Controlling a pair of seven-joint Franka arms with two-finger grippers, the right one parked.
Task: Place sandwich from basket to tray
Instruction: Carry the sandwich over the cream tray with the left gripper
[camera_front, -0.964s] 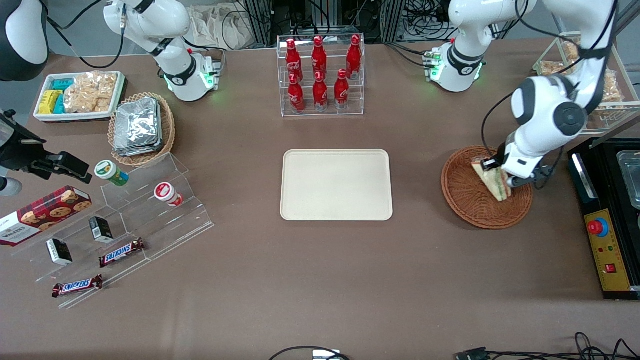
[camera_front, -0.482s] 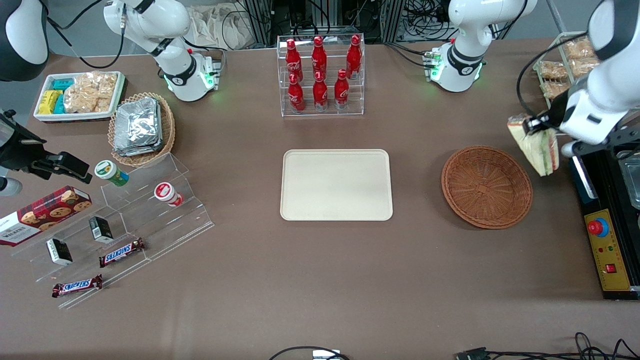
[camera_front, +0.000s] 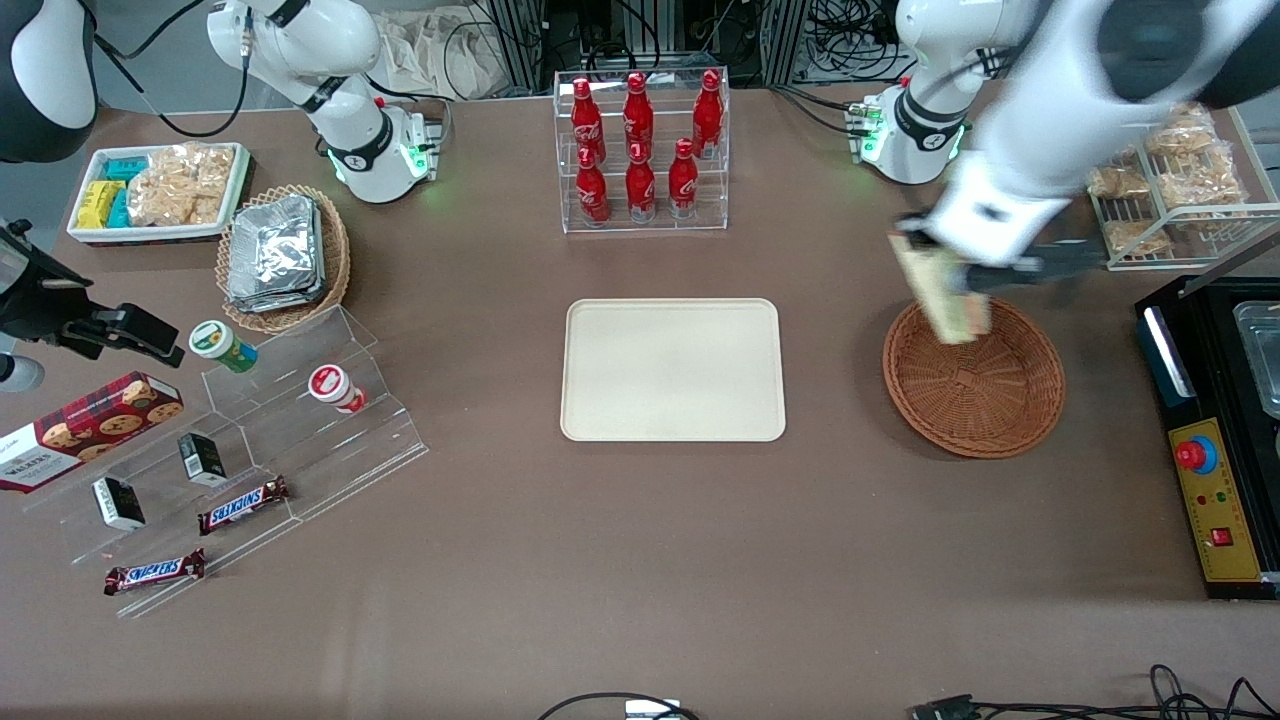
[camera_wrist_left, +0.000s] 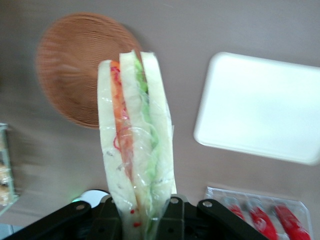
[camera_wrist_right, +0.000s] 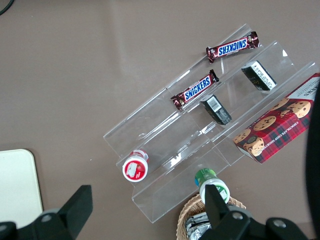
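The sandwich (camera_front: 942, 297) is a wrapped wedge of pale bread with green and orange filling. It hangs in the air with my left gripper (camera_front: 955, 272) shut on its broad end. In the front view it shows over the rim of the reddish-brown wicker basket (camera_front: 975, 385) that is farther from the camera. Nothing lies in the basket. The cream tray (camera_front: 672, 369) sits bare at the table's middle, toward the parked arm from the basket. In the left wrist view the sandwich (camera_wrist_left: 135, 150) stands up from the gripper (camera_wrist_left: 141, 220), with the basket (camera_wrist_left: 75, 65) and tray (camera_wrist_left: 260, 107) below it.
A clear rack of red bottles (camera_front: 640, 150) stands farther from the camera than the tray. A wire shelf of snack packets (camera_front: 1170, 180) and a black appliance (camera_front: 1215, 440) sit at the working arm's end. Foil packets in a tan basket (camera_front: 283, 258) and an acrylic snack stand (camera_front: 270, 440) lie toward the parked arm's end.
The sandwich rose out of the basket in the gripper, swung out toward the working arm's end, and has now come back over the basket's rim, toward the tray.
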